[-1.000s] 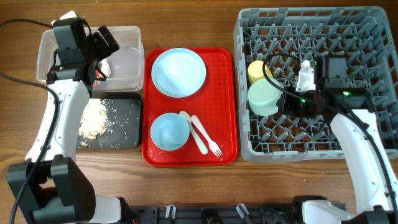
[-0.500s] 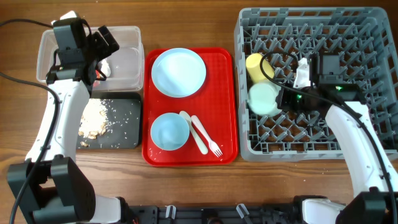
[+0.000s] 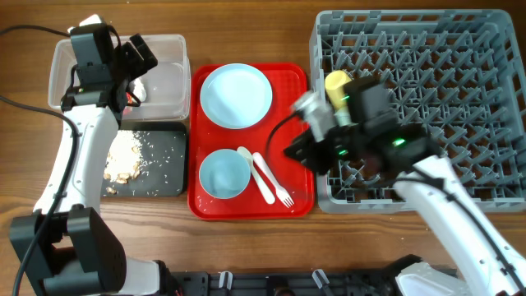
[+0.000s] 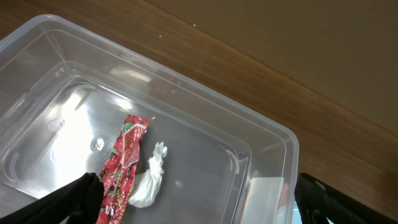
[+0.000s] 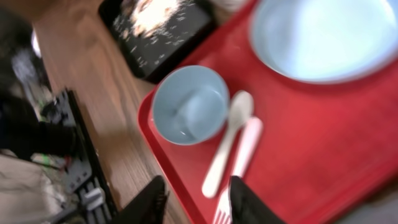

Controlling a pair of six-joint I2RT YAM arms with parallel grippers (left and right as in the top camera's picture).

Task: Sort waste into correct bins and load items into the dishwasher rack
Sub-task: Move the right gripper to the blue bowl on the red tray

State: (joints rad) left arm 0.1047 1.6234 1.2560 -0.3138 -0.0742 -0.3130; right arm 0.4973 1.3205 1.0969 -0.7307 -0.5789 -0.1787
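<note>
White plastic spoon and fork lie side by side in the red tray's front half, long axes slanting toward its front right corner, just ahead of the nearer right pincer, spread and holding nothing.

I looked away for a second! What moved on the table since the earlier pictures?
The right gripper swung left from the dishwasher rack to above the red tray, opened and is empty; the mint bowl it was next to is hidden under the arm now. The left gripper, plate, blue bowl, spoon and fork stayed put.
</note>
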